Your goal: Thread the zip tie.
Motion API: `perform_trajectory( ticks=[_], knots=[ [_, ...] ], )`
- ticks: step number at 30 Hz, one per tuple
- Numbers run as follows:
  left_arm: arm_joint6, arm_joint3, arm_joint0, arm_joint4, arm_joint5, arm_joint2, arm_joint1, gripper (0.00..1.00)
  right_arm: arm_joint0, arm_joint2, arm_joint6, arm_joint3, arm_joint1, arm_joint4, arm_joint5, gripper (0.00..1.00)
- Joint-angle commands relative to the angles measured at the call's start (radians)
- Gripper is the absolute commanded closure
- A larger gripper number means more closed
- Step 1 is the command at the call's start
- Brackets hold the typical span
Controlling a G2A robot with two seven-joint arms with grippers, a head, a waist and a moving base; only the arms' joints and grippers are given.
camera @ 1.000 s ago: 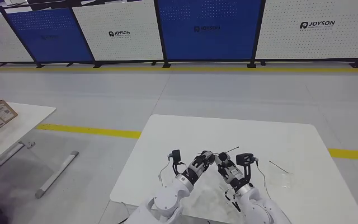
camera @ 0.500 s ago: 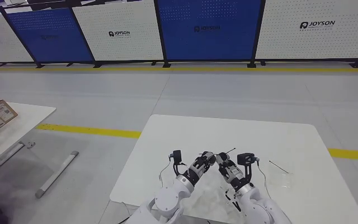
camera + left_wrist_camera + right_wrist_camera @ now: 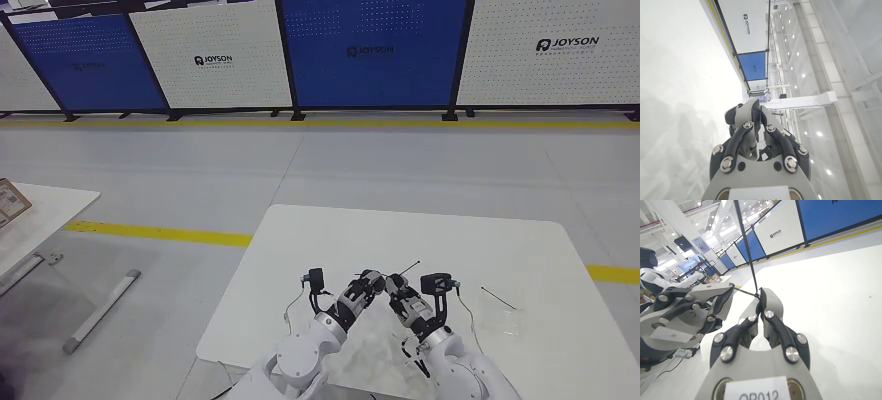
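A: Status on the zip tie (image 3: 751,272)? Which step?

B: Mid-thread, IMO. Both arms are up over the worktop (image 3: 330,240), near its front edge, tips almost touching. Right gripper (image 3: 761,294): jaws clamped on the tie at what looks like its head. Left gripper (image 3: 731,289): jaws together, pinched on a short black stretch that runs straight across to that head.

A: Rest of the strap?

B: The long part sticks up and away from the head, free end in the air, touching nothing. No closed loop that I can see.

A: So is the tail thru the slot or not?

B: Can't tell. The head's tiny and half hidden in the right jaws. The short and long stretches meet right at it, and that's all I'd swear to.

A: Next move?

B: Prob. a quick re-grip: right opens and closes again, left stays put. If the tail isn't in, it needs a fine re-aim too, w/ the tip square to the slot. Both grips are thin, so slip is the risk.

A: Anything else about?

B: A spare tie (image 3: 497,297) lying flat on the worktop off to the right, beside a clear bag (image 3: 510,322). Both well apart from the grippers.
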Motion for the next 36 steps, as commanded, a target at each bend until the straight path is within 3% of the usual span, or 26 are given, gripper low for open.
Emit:
perform_trajectory(
  ticks=[1, 20, 21, 22, 24, 29, 36],
  knots=[
    [0.002, -0.002, 0.000, -0.004, -0.005, -0.001, 0.000, 1.00, 0.001, -0.002, 0.002, 0.001, 0.000, -0.003, 0.002, 1.00],
    [0.002, -0.011, 0.006, -0.030, -0.023, -0.018, -0.001, 1.00, 0.009, -0.014, 0.005, 0.015, -0.003, -0.007, 0.008, 1.00],
    [0.001, -0.010, 0.006, -0.027, -0.020, -0.017, -0.001, 1.00, 0.008, -0.012, 0.002, 0.014, -0.003, -0.005, 0.006, 0.91],
    [0.000, -0.007, 0.005, -0.023, -0.017, -0.017, -0.001, 1.00, 0.006, -0.009, -0.002, 0.013, -0.003, -0.004, 0.003, 0.75],
    [-0.002, -0.004, 0.004, -0.021, -0.011, -0.015, -0.001, 1.00, 0.002, -0.004, -0.007, 0.009, -0.002, -0.004, 0.003, 0.65],
    [-0.005, 0.002, 0.002, -0.013, -0.007, -0.010, -0.001, 1.00, -0.005, 0.003, -0.008, 0.000, 0.000, -0.008, 0.011, 0.65],
    [-0.006, 0.006, 0.000, -0.001, -0.001, -0.006, -0.001, 1.00, -0.010, 0.007, -0.012, -0.013, 0.001, -0.015, 0.017, 0.75]
  ],
)
